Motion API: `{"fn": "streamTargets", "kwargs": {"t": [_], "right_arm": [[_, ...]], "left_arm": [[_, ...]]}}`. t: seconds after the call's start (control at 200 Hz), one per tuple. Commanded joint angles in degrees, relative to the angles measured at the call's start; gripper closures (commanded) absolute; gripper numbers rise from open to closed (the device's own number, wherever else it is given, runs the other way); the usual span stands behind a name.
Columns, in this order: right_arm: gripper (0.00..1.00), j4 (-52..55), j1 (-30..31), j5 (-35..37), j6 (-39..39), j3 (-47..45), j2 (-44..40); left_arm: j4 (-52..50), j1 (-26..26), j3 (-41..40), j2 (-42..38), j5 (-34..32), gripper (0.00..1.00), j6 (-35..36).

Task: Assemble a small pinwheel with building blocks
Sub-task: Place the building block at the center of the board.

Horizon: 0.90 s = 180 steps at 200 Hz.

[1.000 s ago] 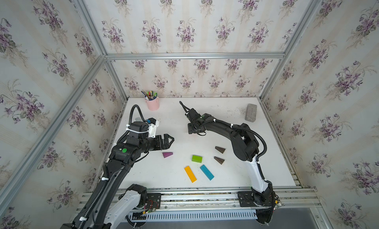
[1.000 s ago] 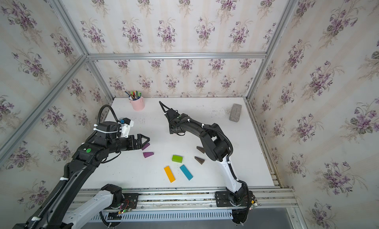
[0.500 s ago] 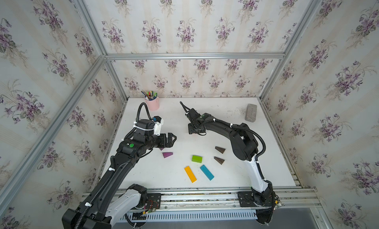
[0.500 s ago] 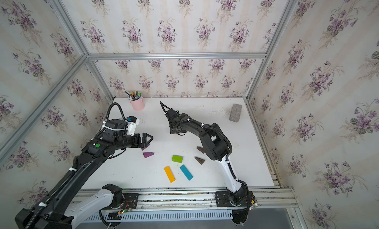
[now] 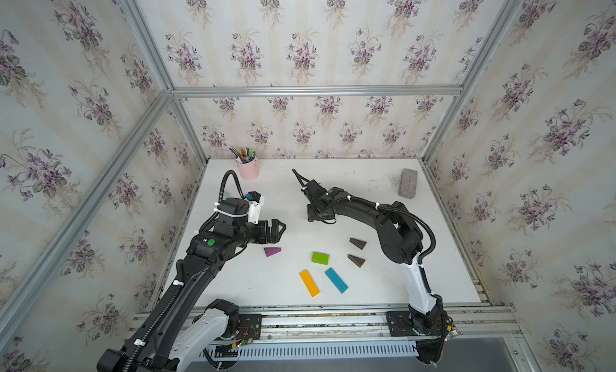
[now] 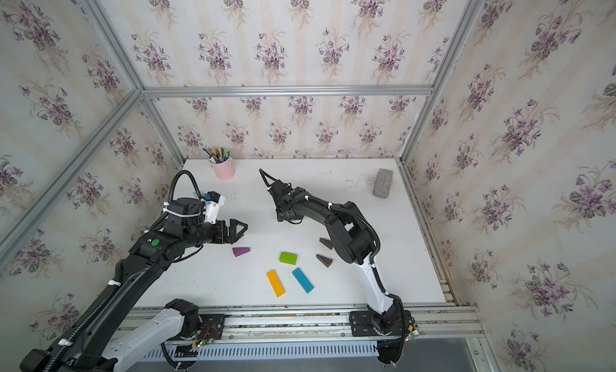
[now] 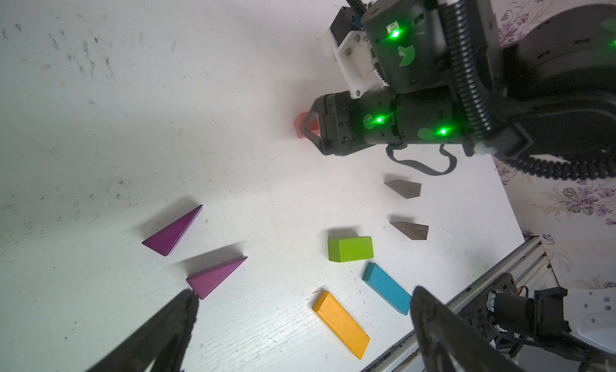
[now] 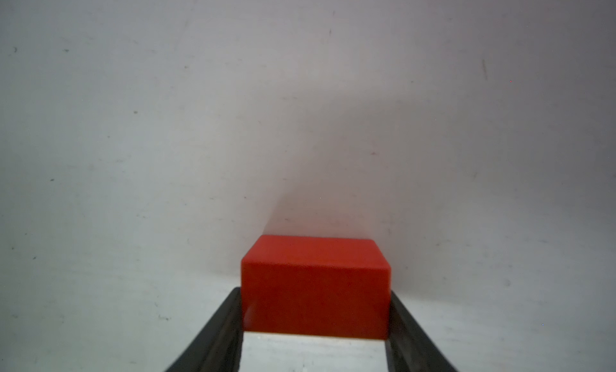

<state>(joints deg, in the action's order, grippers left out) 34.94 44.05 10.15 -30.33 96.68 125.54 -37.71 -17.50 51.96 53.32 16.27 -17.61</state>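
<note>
My right gripper is shut on a red brick that rests on the white table at mid-back; the brick also peeks out under its fingertips in the left wrist view. My left gripper hangs open over two purple wedges; only one wedge shows in both top views. Toward the front lie a green brick, a yellow bar, a blue bar and two brown wedges, all apart from each other.
A pink pen cup stands at the back left. A grey rough brick lies at the back right. Papered walls close three sides, and a metal rail runs along the table's front edge.
My left arm has moved a little, and its open gripper has shifted slightly right above the purple wedges. My right gripper has stayed in place on the red brick.
</note>
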Motion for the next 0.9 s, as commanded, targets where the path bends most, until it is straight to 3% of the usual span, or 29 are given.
{"fn": "streamTargets", "kwargs": {"t": [0.0,0.355,0.56,0.894], "right_arm": [[0.46,1.46,0.96,-0.06,-2.71,-3.00,-2.27],[0.44,0.91,2.46,0.12,-4.76,-5.19,-4.16],[0.30,0.91,2.44,1.25,-3.91,-3.73,-4.28],[0.27,1.71,3.97,6.32,-3.30,-7.81,-12.82]], "left_arm": [[1.33,0.01,0.63,0.24,0.67,0.00,-0.32],[1.06,0.03,1.30,0.13,1.56,0.00,0.13],[0.64,0.01,0.95,-1.20,1.14,0.00,-0.02],[-2.54,0.08,3.40,-2.42,1.42,0.00,0.98]]}}
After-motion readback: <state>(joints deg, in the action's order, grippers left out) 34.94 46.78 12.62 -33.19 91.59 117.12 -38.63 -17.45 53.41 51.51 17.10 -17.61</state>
